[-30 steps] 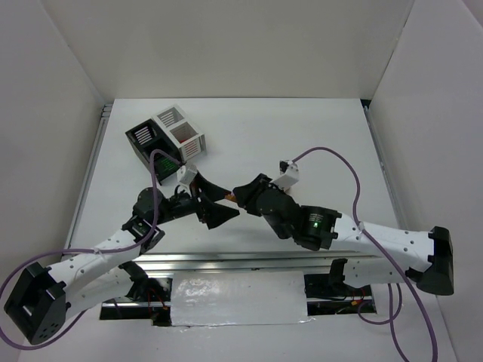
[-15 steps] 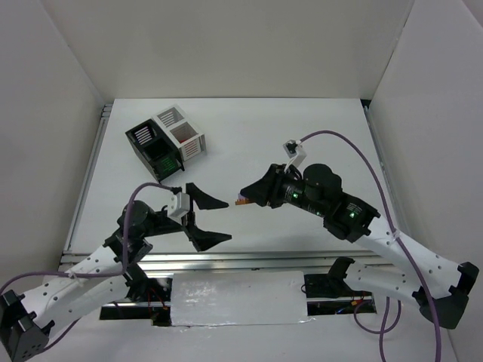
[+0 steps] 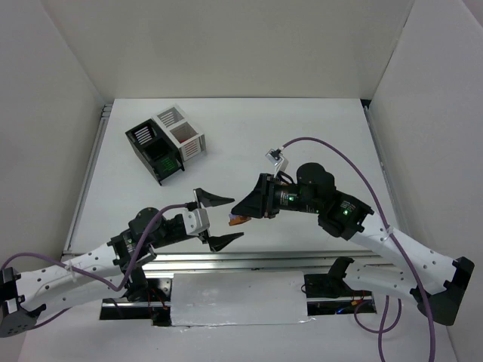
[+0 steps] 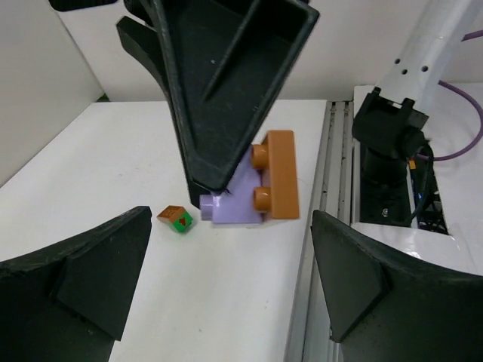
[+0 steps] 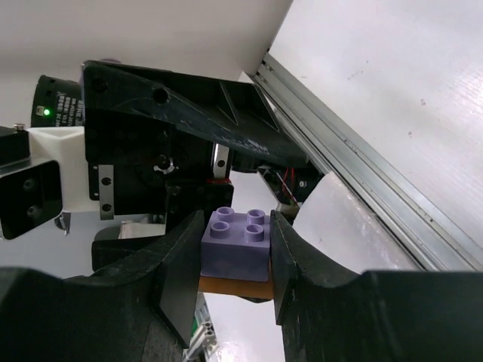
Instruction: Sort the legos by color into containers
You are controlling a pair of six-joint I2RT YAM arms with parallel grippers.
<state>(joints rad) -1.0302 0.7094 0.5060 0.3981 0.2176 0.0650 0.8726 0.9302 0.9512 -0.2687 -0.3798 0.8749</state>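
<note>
At the table's (image 3: pixel 317 128) far left, the black bin (image 3: pixel 140 138) and white bin (image 3: pixel 195 148) stand joined, well apart from both arms. The left arm lies low along the near edge and reaches rightward. The left gripper (image 3: pixel 235 219) has its fingers spread wide, and the bricks sit between the fingertips, touching neither. A purple brick (image 4: pixel 235 205) is stacked on an orange brick (image 4: pixel 279 175). The right arm bends in from the right, and the right gripper (image 5: pixel 236 253) is clamped on the purple brick, one finger on each flank. Only the left wrist view shows a small brown-and-green lego (image 4: pixel 175 219) on the table near the bricks. Only the right wrist view shows all the purple studs.
</note>
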